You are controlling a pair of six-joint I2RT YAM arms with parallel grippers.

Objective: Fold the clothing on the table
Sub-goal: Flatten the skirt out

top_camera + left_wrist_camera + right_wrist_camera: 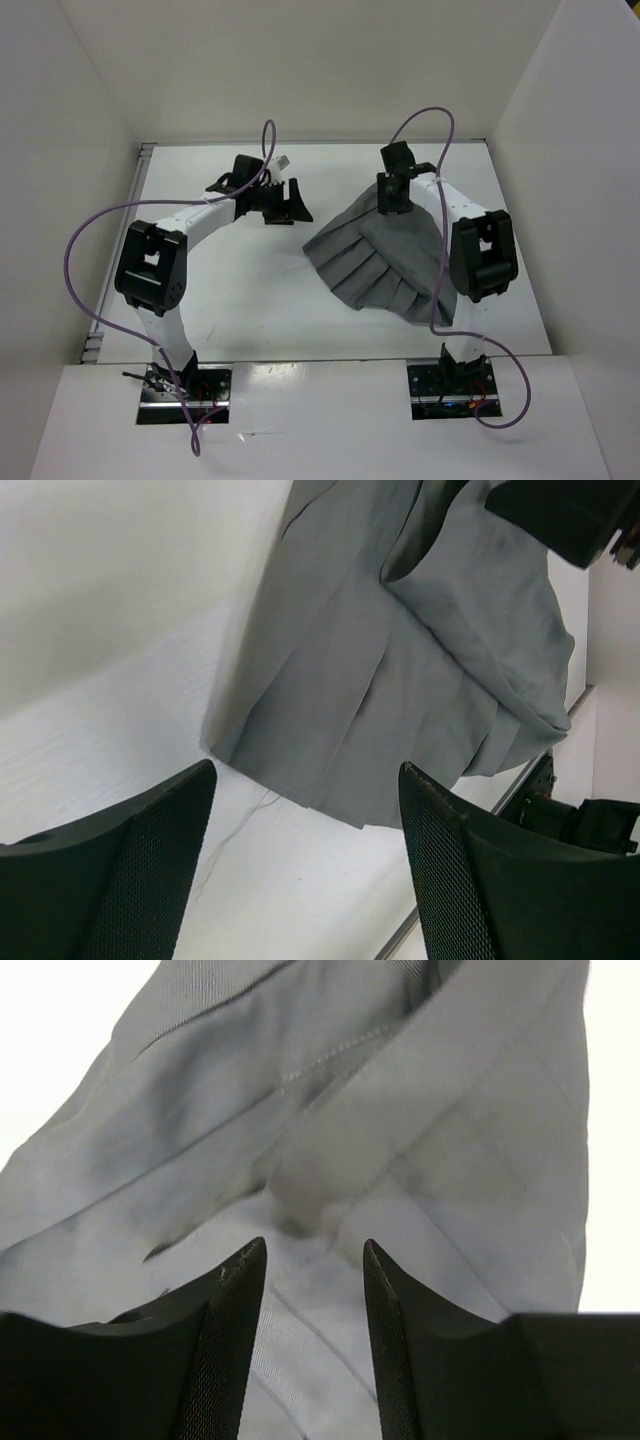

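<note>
Grey skirt point(385, 260): right gripper point(312, 1250) narrowed over its far edge for lifting, hold unclear; left gripper point(305, 768) wide, empty, waiting beside it.

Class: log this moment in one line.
skirt: rumpled | left pincer: open, beside skirt | right pincer: closing, over skirt's far edge

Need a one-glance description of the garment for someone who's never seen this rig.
On the white table, look right of centre, beside the right arm. The clothing is a mid-grey pleated skirt, bunched, with the right gripper over its far edge. It is the only soft grey thing; the rest is rigid black-and-white arm hardware.
</note>
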